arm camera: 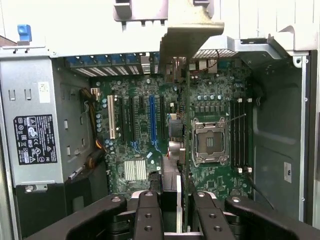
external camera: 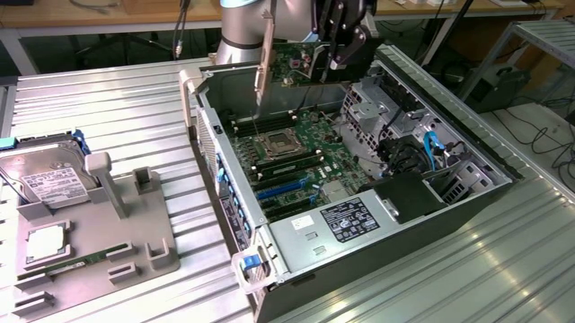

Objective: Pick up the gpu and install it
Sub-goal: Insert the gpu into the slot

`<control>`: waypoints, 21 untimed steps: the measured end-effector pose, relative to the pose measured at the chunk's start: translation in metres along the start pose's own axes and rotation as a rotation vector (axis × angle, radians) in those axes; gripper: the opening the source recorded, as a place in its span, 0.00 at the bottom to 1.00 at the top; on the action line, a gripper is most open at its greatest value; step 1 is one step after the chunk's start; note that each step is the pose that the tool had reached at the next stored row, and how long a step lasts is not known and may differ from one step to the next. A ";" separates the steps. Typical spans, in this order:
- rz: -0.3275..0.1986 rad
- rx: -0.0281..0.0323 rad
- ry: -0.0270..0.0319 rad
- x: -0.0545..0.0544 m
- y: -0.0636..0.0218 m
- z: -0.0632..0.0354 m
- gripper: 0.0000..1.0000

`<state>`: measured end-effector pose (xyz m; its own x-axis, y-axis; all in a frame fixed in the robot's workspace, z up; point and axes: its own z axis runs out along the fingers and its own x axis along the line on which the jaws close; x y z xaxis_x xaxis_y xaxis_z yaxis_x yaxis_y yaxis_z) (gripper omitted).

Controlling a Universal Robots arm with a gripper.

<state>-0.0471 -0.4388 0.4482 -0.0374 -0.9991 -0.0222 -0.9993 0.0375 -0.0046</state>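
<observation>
On the exterior view's left, a hard drive (external camera: 50,178) sits in a grey holder (external camera: 134,229) on the ribbed tabletop (external camera: 117,101). In the middle is the open PC case (external camera: 489,158), motherboard (external camera: 297,151) facing up. The claw (external camera: 325,66) is pinching the gpu (external camera: 289,64), which hangs upright in the air over the case's far end.

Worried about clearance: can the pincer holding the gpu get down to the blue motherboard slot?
Likely yes: the case is open, nothing covers the blue slot, and the pincer holds the gpu overhead.

Bright even light, perhaps overhead, glares off the table (external camera: 503,269).
</observation>
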 end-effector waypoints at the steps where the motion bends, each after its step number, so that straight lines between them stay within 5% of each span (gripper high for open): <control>1: -0.014 -0.0003 0.0000 0.000 0.0000 0.0000 0.28; 15: -0.136 -0.0030 -0.0007 0.000 0.0000 0.0000 0.28; 21: -0.145 -0.0032 -0.0007 0.000 0.0000 0.0015 0.28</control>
<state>-0.0470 -0.4388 0.4467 0.1071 -0.9940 -0.0223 -0.9942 -0.1071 -0.0046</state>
